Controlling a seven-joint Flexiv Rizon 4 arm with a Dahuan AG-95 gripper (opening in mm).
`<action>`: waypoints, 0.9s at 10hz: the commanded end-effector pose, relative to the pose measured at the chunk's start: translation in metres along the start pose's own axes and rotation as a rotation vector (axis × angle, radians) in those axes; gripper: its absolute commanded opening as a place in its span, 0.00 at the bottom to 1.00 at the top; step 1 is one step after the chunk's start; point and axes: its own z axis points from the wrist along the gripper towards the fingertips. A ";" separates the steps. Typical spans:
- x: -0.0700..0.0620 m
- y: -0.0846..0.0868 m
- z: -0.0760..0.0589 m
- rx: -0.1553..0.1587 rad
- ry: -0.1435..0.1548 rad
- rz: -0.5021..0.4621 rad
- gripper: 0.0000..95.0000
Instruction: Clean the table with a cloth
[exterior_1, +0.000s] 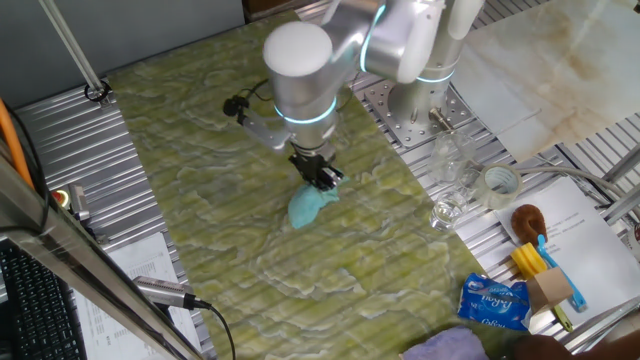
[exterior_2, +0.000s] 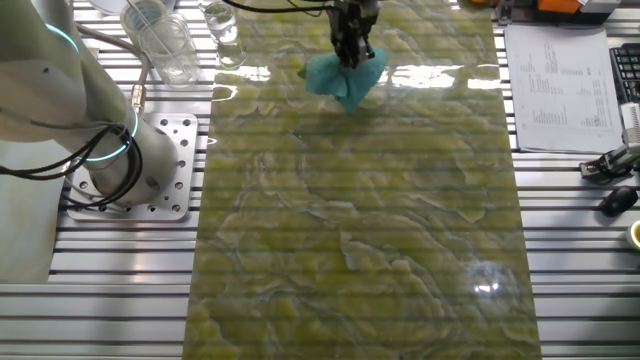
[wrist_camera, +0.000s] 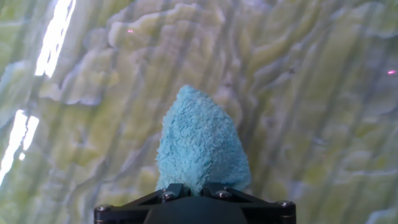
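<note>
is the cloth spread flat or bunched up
Bunched up. The cloth hangs as a gathered clump from the gripper, tapering to a point in the hand view, over the table.

One cloth (exterior_1: 308, 206); one table (exterior_1: 220, 180); one blue packet (exterior_1: 493, 302); one tape roll (exterior_1: 500, 182); one gripper (exterior_1: 322, 178); one brush (exterior_1: 528, 219).

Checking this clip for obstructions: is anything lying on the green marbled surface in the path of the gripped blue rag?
Nothing visible: the two-finger gripper holds the turquoise cloth, and the yellow-green marbled table around it looks bare.
</note>
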 end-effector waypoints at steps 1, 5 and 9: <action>-0.002 -0.022 -0.005 0.016 0.000 -0.063 0.00; -0.006 -0.076 0.003 0.082 0.029 -0.191 0.00; 0.004 -0.117 0.019 0.090 0.021 -0.343 0.00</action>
